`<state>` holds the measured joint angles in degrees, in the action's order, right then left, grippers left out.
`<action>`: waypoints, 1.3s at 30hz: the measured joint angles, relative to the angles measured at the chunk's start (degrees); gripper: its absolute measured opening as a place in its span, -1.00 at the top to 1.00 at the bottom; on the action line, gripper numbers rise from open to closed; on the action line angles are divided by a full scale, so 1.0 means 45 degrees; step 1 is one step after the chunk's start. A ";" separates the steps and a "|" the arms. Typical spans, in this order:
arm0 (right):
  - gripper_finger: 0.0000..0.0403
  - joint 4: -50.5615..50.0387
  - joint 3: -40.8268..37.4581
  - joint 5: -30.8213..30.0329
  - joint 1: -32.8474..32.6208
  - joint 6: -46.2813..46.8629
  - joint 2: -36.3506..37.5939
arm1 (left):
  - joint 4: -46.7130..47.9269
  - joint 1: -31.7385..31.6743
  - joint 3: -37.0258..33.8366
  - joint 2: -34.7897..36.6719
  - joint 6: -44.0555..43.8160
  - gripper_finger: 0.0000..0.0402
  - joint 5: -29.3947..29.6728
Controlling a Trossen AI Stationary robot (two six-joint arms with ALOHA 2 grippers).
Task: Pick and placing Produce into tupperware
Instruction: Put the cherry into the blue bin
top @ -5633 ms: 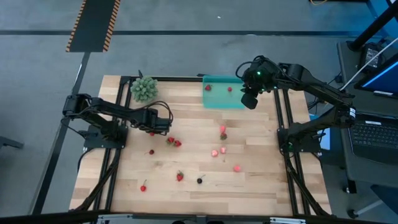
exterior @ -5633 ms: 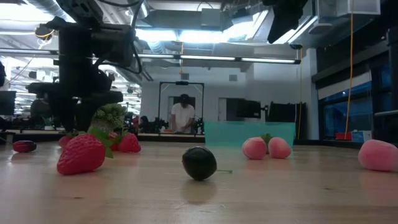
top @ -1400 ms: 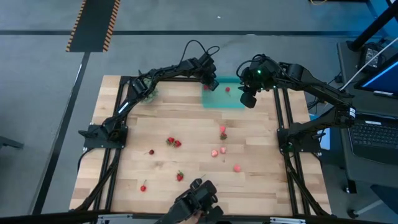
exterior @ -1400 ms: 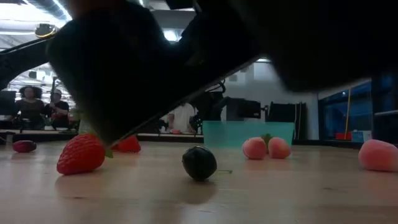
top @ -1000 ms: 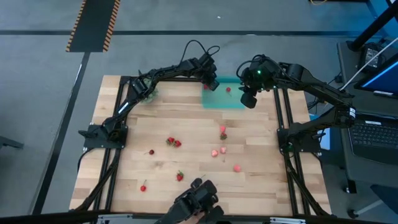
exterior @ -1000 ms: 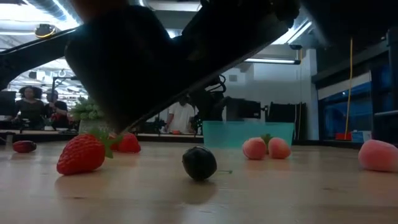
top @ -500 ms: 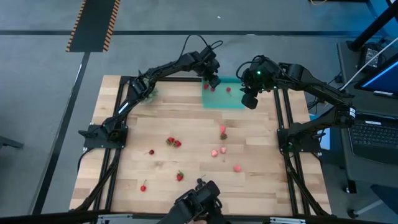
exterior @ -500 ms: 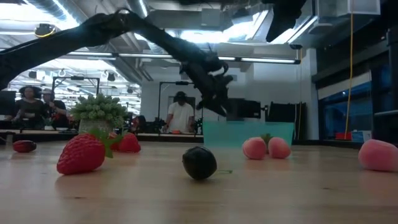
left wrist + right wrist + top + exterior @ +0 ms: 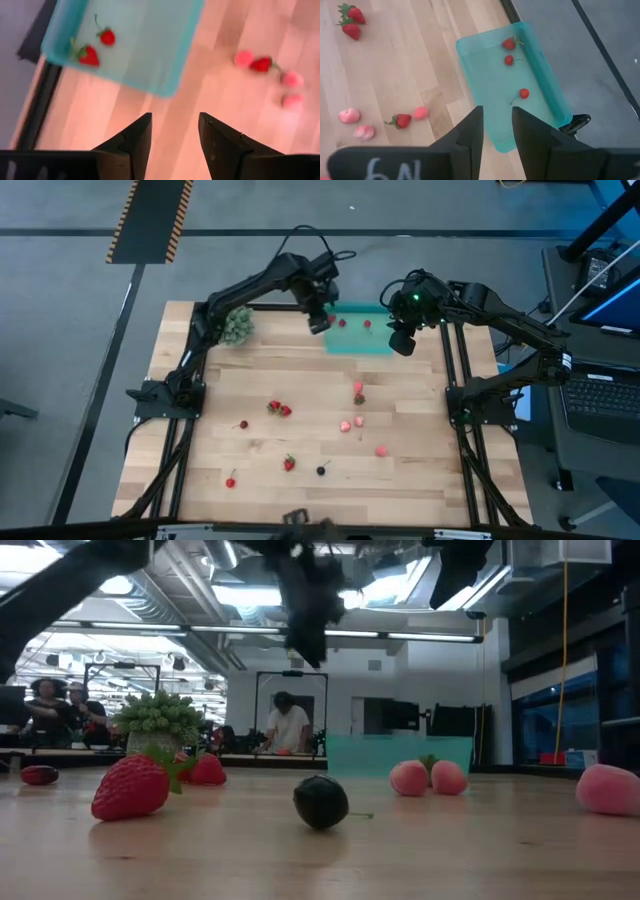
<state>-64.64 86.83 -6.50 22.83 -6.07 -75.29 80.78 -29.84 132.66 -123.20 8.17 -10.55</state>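
The tray (image 9: 360,330) lies at the far edge of the surface (image 9: 300,440), with three red pieces inside (image 9: 512,60). The left gripper (image 9: 318,320) hangs just beside the tray's left end, jaws spread and holding nothing. The right gripper (image 9: 400,340) hovers over the tray's right end, jaws slightly apart and empty. Loose fruit dots the middle of the surface: a strawberry pair (image 9: 279,408), pink pieces (image 9: 352,423), a dark berry (image 9: 321,470). A leafy clump (image 9: 236,326) sits at the far left.
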 joint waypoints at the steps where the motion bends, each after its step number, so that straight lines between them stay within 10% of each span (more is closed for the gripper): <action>1: 0.48 0.0000 0.0000 0.0000 0.0000 0.0000 0.0000 | 0.0490 0.0114 -0.0003 0.0296 0.0014 0.23 0.0263; 12: 0.48 -0.0109 0.0000 0.0005 0.0000 0.0005 0.0000 | 0.1985 0.1597 -0.1998 0.4828 -0.0950 0.23 0.1573; 22: 0.48 -0.0151 0.0000 0.0005 0.0000 0.0142 0.0000 | -0.0341 0.3615 -0.8292 0.9718 -0.4669 0.23 0.3779; 39: 0.48 -0.0209 0.0000 0.0005 0.0000 0.0301 0.0000 | -0.1322 0.8598 -1.7919 1.3241 -1.4598 0.23 0.2530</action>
<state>-65.58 86.83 -6.48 22.83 -4.71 -75.29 74.83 8.85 52.02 -63.61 -57.52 0.84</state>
